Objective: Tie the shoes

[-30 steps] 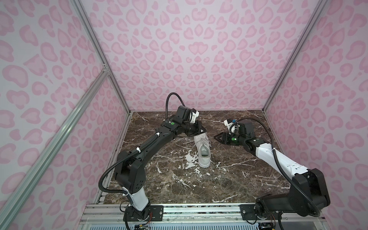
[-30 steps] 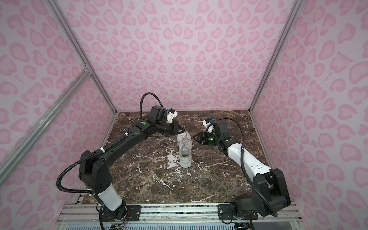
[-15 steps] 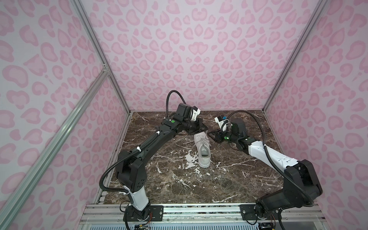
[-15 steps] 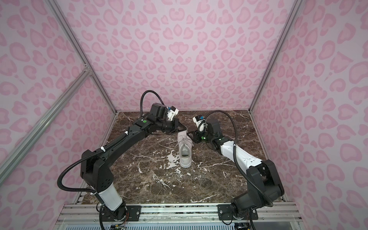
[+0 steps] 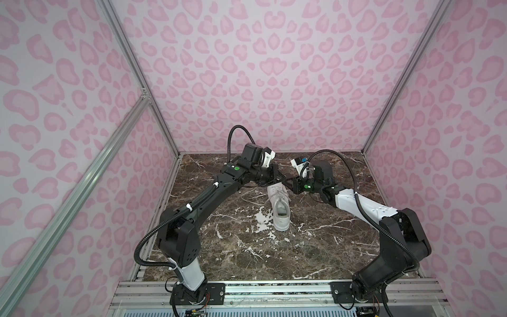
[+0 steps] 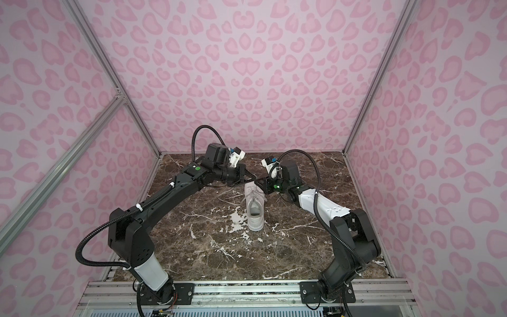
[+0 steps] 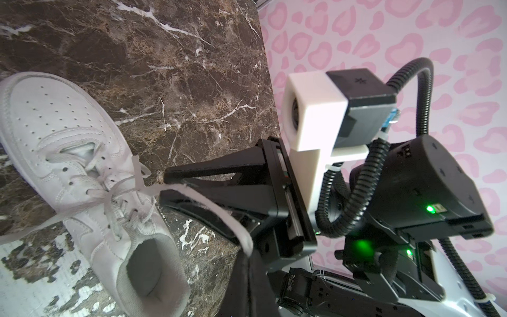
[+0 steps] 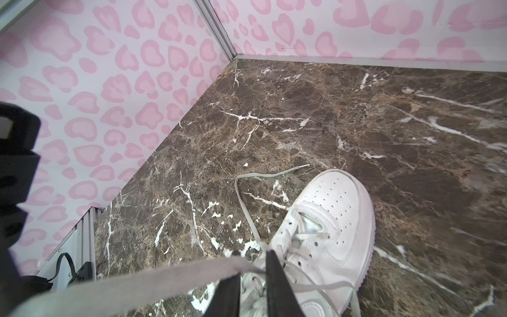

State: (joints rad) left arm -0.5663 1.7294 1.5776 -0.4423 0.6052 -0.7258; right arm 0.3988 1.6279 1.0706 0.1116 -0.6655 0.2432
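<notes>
The white shoe (image 5: 281, 211) (image 6: 255, 211) lies mid-table, toe toward the back wall, laces untied. My left gripper (image 5: 280, 179) (image 7: 248, 256) hovers over the toe, shut on one lace (image 7: 208, 203), which rises taut from the eyelets. My right gripper (image 5: 287, 184) (image 7: 164, 185) (image 8: 253, 270) meets it tip to tip. Its jaws stand narrowly apart with that same lace (image 8: 137, 280) running between them near the tips. The other lace (image 8: 241, 192) (image 5: 247, 196) lies loose on the table left of the shoe (image 8: 329, 227) (image 7: 82, 164).
The dark marble table (image 5: 247, 247) is boxed in by pink-patterned walls (image 5: 260, 82) on three sides, with aluminium posts at the corners. A metal rail (image 5: 274, 291) carrying both arm bases runs along the front edge.
My right gripper has swung left from beside the shoe to the left gripper's tips, and its jaws have narrowed around the held lace. The left gripper has barely moved.
</notes>
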